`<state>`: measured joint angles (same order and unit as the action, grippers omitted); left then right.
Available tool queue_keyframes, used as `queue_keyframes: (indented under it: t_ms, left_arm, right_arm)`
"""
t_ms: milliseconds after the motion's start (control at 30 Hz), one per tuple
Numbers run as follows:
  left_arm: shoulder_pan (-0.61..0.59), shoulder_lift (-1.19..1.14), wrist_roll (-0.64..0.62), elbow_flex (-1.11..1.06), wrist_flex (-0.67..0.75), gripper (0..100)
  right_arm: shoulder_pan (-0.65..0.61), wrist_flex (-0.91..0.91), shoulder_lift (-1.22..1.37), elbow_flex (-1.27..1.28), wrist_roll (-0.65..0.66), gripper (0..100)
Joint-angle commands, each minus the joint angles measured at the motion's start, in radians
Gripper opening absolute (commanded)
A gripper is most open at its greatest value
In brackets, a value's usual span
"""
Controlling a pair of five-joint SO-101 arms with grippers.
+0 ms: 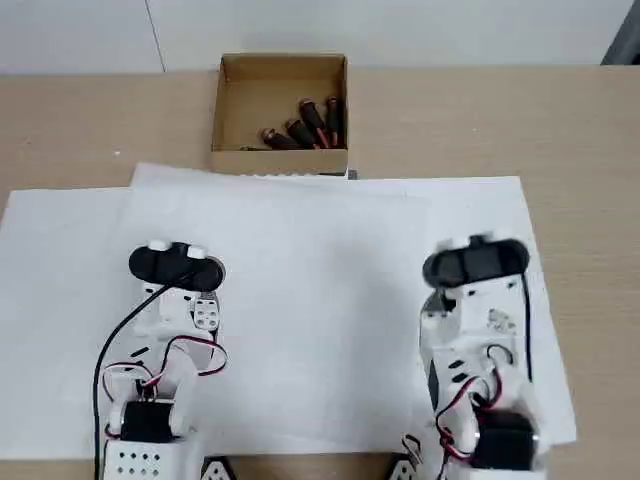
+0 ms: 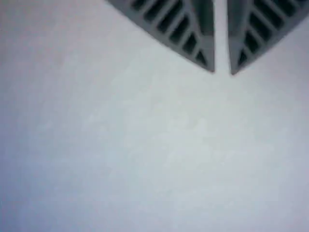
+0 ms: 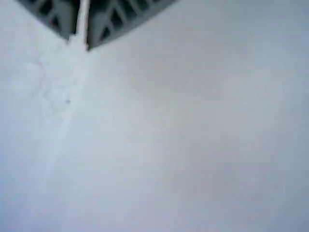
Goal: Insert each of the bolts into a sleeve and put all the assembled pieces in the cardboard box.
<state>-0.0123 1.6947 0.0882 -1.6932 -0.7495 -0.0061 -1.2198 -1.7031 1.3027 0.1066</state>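
A light wooden table (image 1: 580,130) stands before a pale wall, and a large sheet of white paper (image 1: 330,300) covers its near part.

In the high view, a small open brown cardboard box (image 1: 280,160) sits on the bare wood just beyond the paper's far edge, about midway across. Inside it, several dark cylindrical assembled pieces with red-orange bands (image 1: 305,125) lie close together, tilted, in the half of the box toward the picture's right. One white arm with a black housing on top (image 1: 170,320) sits folded over the paper at the near left of the picture. A second white arm of the same build (image 1: 475,330) sits folded at the near right. The first is my left arm and the second my right.

In the left wrist view, the left arm's grey ribbed jaws are drawn close together with a thin slit between them. They pinch nothing and hang above the white paper.

In the right wrist view, the right arm's grey ribbed jaws are likewise nearly pressed together and empty. They hang over the paper, where a faint crease (image 3: 63,130) runs away from the tips.
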Motion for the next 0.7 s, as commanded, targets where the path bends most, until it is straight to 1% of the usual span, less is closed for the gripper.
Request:
queue_keyframes:
  t_ms: [0, 267, 667]
  left_arm:
    - [0.002, 0.011, 0.002, 0.005, -0.005, 1]
    - [0.002, 0.011, 0.002, 0.005, -0.005, 1]
    - [0.002, 0.011, 0.002, 0.005, -0.005, 1]
  right_arm:
    - [0.015, 0.022, -0.119, 0.123, 0.049, 0.2]
    - [0.019, 0.027, -0.099, 0.272, 0.052, 0.2]
    - [0.021, 0.027, -0.099, 0.293, 0.049, 0.3]
